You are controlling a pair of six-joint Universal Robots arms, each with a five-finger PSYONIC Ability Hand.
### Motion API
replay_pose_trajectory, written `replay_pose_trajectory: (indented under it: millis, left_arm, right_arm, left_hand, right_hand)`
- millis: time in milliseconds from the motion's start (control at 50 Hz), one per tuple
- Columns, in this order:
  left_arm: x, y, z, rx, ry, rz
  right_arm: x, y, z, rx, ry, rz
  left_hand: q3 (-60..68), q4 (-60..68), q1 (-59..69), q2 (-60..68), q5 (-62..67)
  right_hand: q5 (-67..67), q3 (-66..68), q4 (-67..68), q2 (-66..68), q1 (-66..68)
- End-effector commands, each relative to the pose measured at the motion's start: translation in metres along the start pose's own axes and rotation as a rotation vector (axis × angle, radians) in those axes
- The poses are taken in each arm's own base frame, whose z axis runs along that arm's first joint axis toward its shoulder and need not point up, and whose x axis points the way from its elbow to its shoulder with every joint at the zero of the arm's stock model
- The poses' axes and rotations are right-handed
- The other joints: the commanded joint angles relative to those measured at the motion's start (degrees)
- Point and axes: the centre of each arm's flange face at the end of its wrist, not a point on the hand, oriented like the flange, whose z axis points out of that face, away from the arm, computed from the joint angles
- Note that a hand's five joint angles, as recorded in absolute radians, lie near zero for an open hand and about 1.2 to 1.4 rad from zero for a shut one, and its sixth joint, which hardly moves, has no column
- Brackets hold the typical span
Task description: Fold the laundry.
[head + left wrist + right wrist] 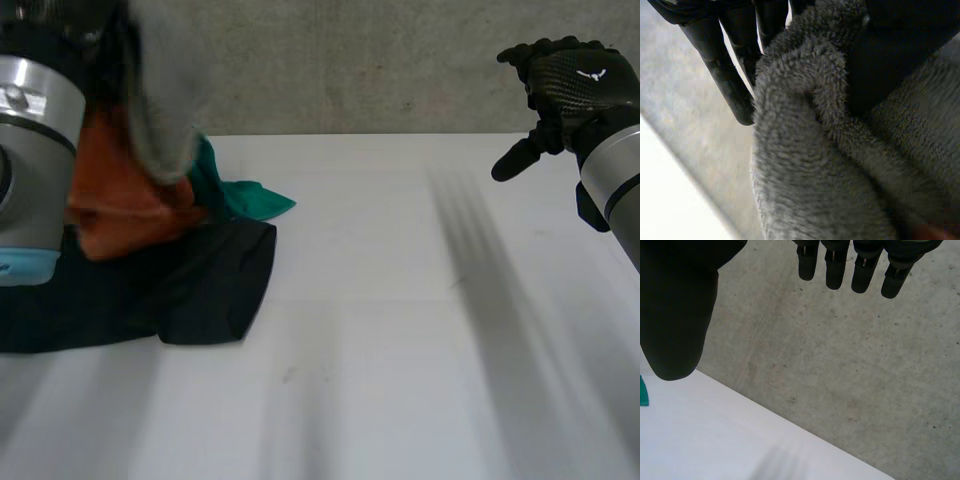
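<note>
Now our left hand (727, 82) is clamping the grey towel (165, 115) far left, our right hand (578, 85) hanging spread, well apart rightward.

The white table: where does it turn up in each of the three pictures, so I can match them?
Head view: the table fills the foreground, with the laundry pile at its left.
Left wrist view: the table is a white patch beyond the left hand, whose fingers pinch the grey towel.
Right wrist view: the table is the white surface beyond the open right hand.
Shared landmark: the concrete wall along the table's far edge.
</note>
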Motion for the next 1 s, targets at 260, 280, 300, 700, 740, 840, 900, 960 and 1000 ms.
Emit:
replay_pose_trajectory:
  millis: [260, 280, 300, 700, 740, 840, 900, 960, 1000]
  left_arm:
    - [0.188, 0.050, -0.101, -0.420, 0.497, -0.530]
    - [0.197, 0.058, -0.105, -0.445, 0.514, -0.531]
    - [0.207, 0.064, -0.112, -0.468, 0.542, -0.535]
    - [0.045, 0.062, -0.073, -0.426, 0.248, -0.273]
    - [0.042, 0.076, -0.077, -0.461, 0.248, -0.209]
    - [0.046, 0.135, -0.092, -0.601, 0.333, -0.011]
    - [0.055, 0.160, -0.099, -0.643, 0.412, 0.022]
    - [0.057, 0.170, -0.095, -0.643, 0.431, 0.020]
    - [0.059, 0.173, -0.085, -0.606, 0.432, 0.016]
  right_arm:
    - [0.014, -0.002, 0.004, -0.017, 0.035, -0.003]
    - [0.016, -0.001, 0.005, -0.022, 0.041, -0.004]
    - [0.019, 0.002, 0.007, -0.029, 0.049, -0.004]
    - [-0.102, 0.082, -0.051, -0.391, -0.496, -0.282]
    - [-0.114, 0.093, -0.059, -0.412, -0.539, -0.290]
    - [-0.134, 0.122, -0.061, -0.404, -0.579, -0.311]
    - [-0.139, 0.140, -0.053, -0.392, -0.557, -0.323]
    - [-0.138, 0.149, -0.047, -0.395, -0.512, -0.335]
    - [-0.132, 0.154, -0.040, -0.406, -0.454, -0.351]
  left_hand:
    - [5.1, 3.3, 10.5, 4.2, 7.8]
    - [-8.8, -10.6, -3.4, -9.7, -6.1]
    - [-30.6, -32.4, -25.2, -31.5, -27.8]
    - [-55.9, -57.6, -50.5, -56.8, -53.1]
    - [-55.9, -57.6, -50.5, -56.8, -53.1]
    - [-55.7, -57.5, -50.3, -56.6, -53.0]
    - [-56.7, -58.5, -51.3, -57.6, -54.0]
    - [-57.0, -58.8, -51.6, -58.0, -54.3]
    - [-57.2, -59.0, -51.8, -58.1, -54.5]
  right_hand:
    - [-2.6, -1.8, -1.7, -1.8, -2.5]
    - [-2.6, -1.8, -1.7, -1.8, -2.5]
    - [-2.6, -1.8, -1.7, -1.8, -2.5]
    - [-2.6, -1.8, -1.7, -1.8, -2.5]
    - [-2.6, -1.8, -1.7, -1.8, -2.5]
    - [-2.6, -1.8, -1.7, -1.8, -2.5]
    - [10.5, 11.4, 11.4, 11.3, 10.6]
    - [26.2, 27.0, 27.1, 27.0, 26.3]
    - [53.7, 54.6, 54.6, 54.5, 53.8]
